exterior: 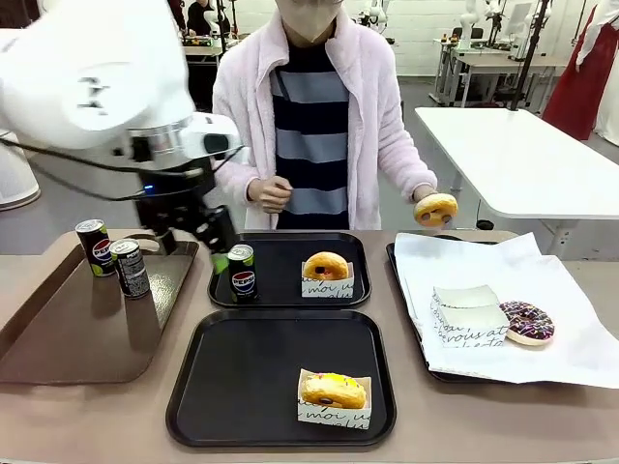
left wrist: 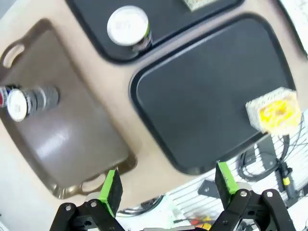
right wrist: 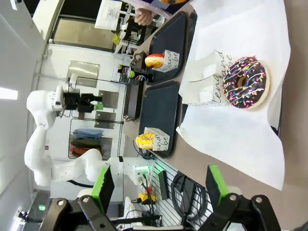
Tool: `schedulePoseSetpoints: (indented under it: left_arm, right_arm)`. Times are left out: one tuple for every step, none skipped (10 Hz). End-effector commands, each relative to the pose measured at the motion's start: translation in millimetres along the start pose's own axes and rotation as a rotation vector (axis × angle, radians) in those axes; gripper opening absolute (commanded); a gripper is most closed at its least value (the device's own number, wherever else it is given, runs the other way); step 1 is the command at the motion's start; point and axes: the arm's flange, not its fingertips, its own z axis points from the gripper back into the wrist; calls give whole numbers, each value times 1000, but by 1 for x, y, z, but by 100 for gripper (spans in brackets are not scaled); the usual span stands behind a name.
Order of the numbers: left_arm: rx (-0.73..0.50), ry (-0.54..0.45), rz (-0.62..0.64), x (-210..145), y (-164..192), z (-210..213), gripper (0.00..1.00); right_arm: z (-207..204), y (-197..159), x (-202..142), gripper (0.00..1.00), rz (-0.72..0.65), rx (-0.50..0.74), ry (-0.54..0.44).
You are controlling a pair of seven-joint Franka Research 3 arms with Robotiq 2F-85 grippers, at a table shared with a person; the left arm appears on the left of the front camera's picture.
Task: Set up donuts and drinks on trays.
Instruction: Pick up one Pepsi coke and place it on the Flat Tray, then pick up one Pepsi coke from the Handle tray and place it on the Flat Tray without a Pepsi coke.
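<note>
Serving as landmark, the near black tray [exterior: 242, 377] is shown bearing a yellow donut [exterior: 334, 390]; beyond it, on the far black tray [exterior: 285, 256], a Pepsi can [exterior: 241, 273] is seen upright, just beside and outside the spread fingers of the left gripper [left wrist: 168, 180]. The right gripper [right wrist: 160, 180] is likewise spread, empty.

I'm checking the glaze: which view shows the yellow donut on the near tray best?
The front view: the yellow donut sits close and sharp in its paper holder on the near tray. The left wrist view shows it blurred, the right wrist view small and distant.

Front and wrist views, trays [exterior: 242, 387] shared
</note>
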Motion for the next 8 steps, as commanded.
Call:
schedulePoseSetpoints:
  left_arm:
    - [-38,-31,-9,-45,25,7,100]
    - [-55,-40,-17,-56,32,13,100]
    - [0,-9,-2,-24,12,5,100]
    - [0,-9,-2,-24,12,5,100]
    - [0,-9,-2,-24,12,5,100]
    - [0,-9,-2,-24,12,5,100]
    - [0,-9,-2,-24,12,5,100]
    - [0,-9,-2,-24,12,5,100]
  right_arm:
    - [1,0,0,100,7,9,-7]
    - [1,0,0,100,7,9,-7]
    - [1,0,0,100,7,9,-7]
    - [1,0,0,100,7,9,-7]
    - [1,0,0,100,7,9,-7]
    - [1,0,0,100,7,9,-7]
    - [1,0,0,100,7,9,-7]
    - [1,0,0,100,7,9,-7]
